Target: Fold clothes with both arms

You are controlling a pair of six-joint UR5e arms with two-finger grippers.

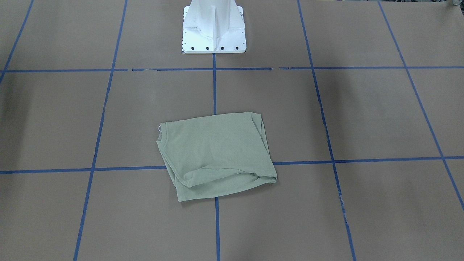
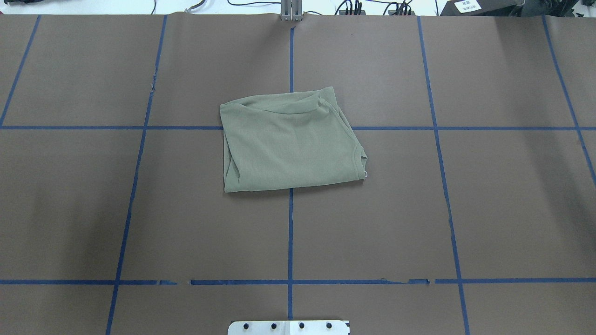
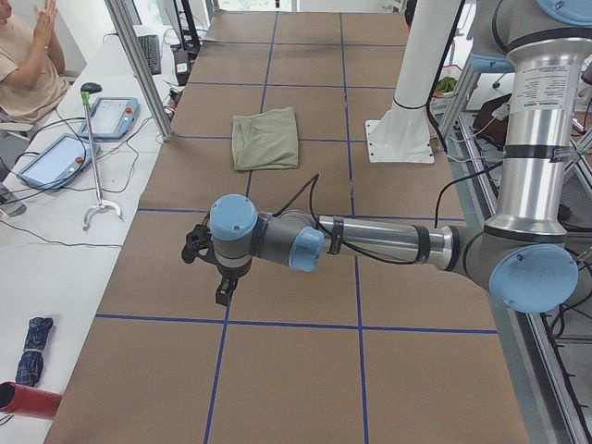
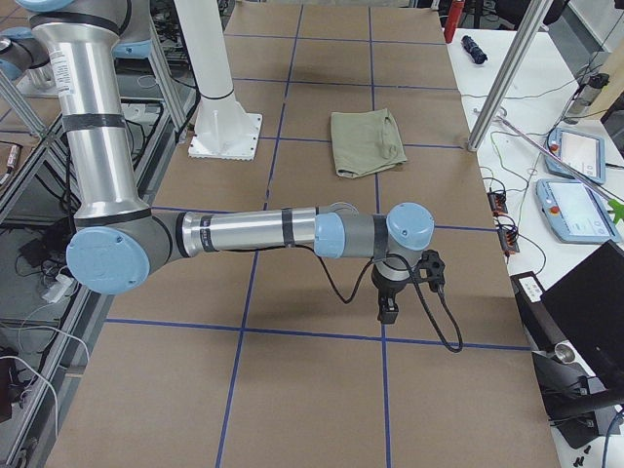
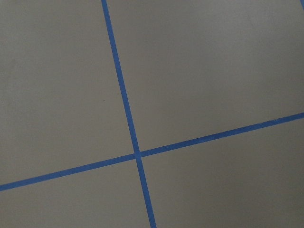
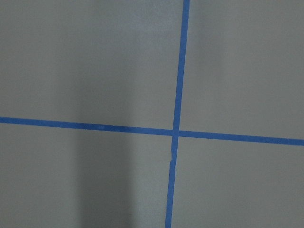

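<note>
- Sage-green knit shirt [image 1: 217, 152] is lying folded into a rough rectangle, flat on the table [image 2: 465, 209], in front of the white pedestal [image 1: 214, 27] and well apart from it.
- Its neckline is showing at one corner, where a small white tag loop [image 2: 366, 175] is peeking out. Layered edges are bunching along the side away from the pedestal.
- Brown paper is covering the table, and blue tape lines [image 5: 128, 114] are crossing it in a grid.
- Left claw [image 3: 223, 294] and right claw [image 4: 388, 310] are hanging over bare table, each far out to its own side of the pedestal. I cannot tell whether their fingers are apart or together.
- Across from the pedestal, a white side table [image 3: 55, 231] is carrying two pendants [image 3: 113, 116], and a person [image 3: 23, 65] is sitting with hands raised.
</note>
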